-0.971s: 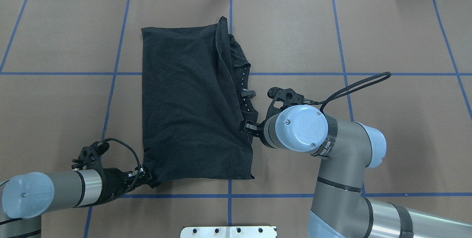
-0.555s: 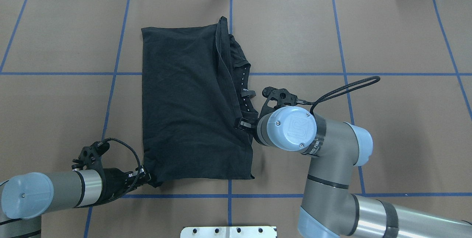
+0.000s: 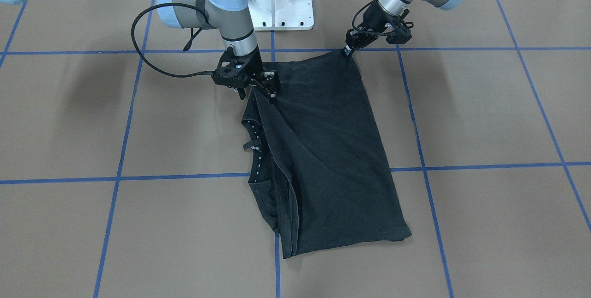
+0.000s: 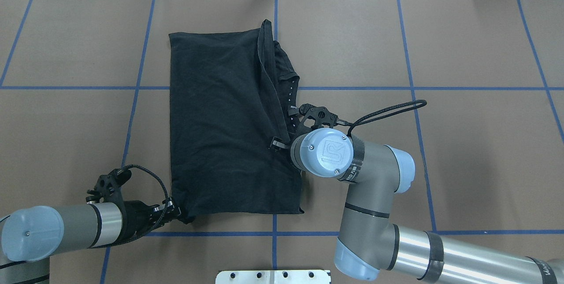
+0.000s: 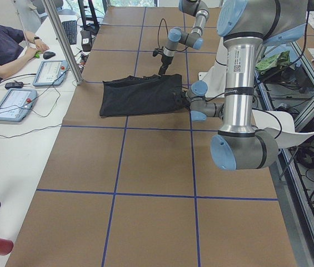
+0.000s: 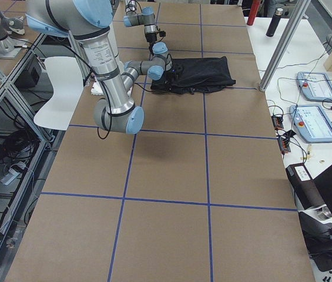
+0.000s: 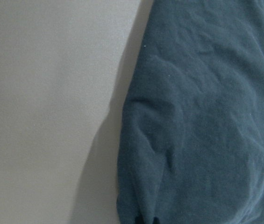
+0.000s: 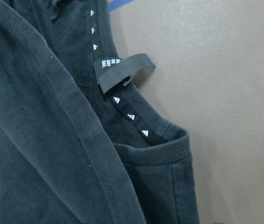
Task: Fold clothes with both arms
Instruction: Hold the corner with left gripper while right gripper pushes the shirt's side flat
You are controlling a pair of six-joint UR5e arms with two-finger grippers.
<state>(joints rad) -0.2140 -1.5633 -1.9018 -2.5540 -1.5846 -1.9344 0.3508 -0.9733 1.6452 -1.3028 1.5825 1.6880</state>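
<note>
shirt (image 4: 220,121): looks soft, floppy; I'd grab corners
left claw (image 4: 176,212): pinching a shirt corner
right claw (image 4: 276,144): on shirt's collar-side edge, grip unclear

light: bright, even | shadows: soft (faint) | left wrist view: hazy, washed-out

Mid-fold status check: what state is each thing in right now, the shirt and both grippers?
black T-shirt, folded crosswise, lying flat on the table, graphic not showing.
left gripper, shut on the shirt's corner nearest the robot.
right gripper, apparently open, low over the hem by the collar, gripping nothing.
collar loop, sticking out free at the neckline.
</note>
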